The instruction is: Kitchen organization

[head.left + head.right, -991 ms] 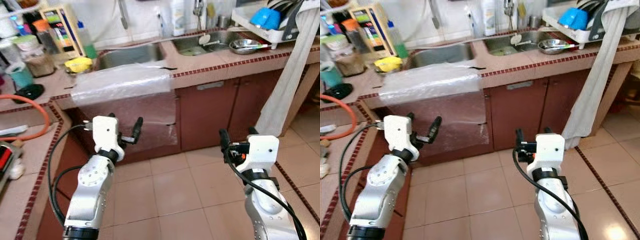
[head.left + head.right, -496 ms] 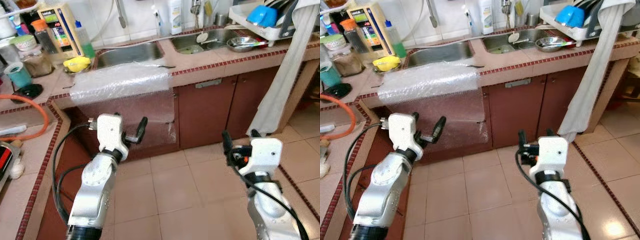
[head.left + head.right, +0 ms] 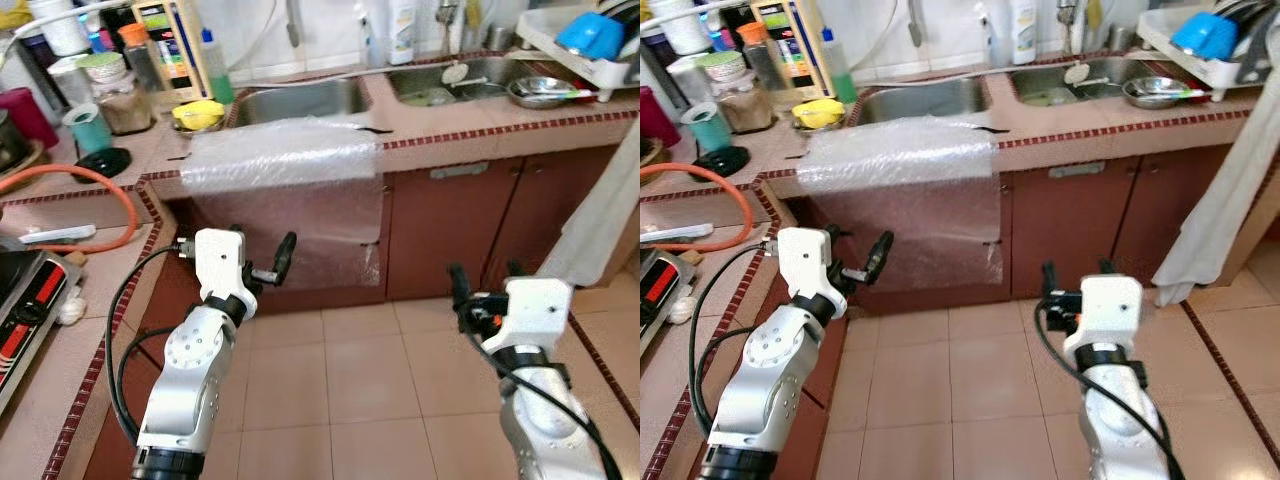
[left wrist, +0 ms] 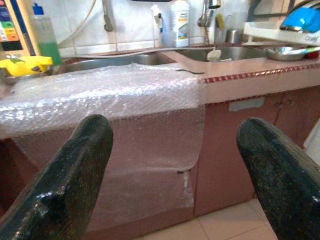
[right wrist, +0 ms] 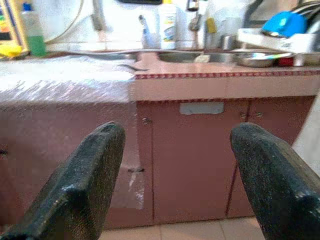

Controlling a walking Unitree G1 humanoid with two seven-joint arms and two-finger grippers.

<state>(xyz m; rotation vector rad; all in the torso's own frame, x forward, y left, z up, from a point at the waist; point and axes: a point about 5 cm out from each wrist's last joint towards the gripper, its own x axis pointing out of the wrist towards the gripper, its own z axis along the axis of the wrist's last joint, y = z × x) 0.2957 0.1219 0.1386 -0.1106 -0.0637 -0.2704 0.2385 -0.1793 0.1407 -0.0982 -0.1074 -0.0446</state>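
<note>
Left wrist view: your bubble wrap sheet (image 4: pixel 110 95) lies ahead of the spread fingers, draped over the counter (image 4: pixel 260 82) edge and hanging down the cabinet front.
Left gripper (image 3: pixel 262 258): you have its jaws wide apart, holding nothing, short of the sheet.
Right gripper (image 5: pixel 175 165): jaws also apart and empty; ahead of them you see the cabinet door (image 5: pixel 192 160), with the sheet's edge off to one side.
Beyond the sheet: sink (image 3: pixel 300 100), yellow sponge (image 3: pixel 200 113), dish rack (image 3: pixel 590 45).
</note>
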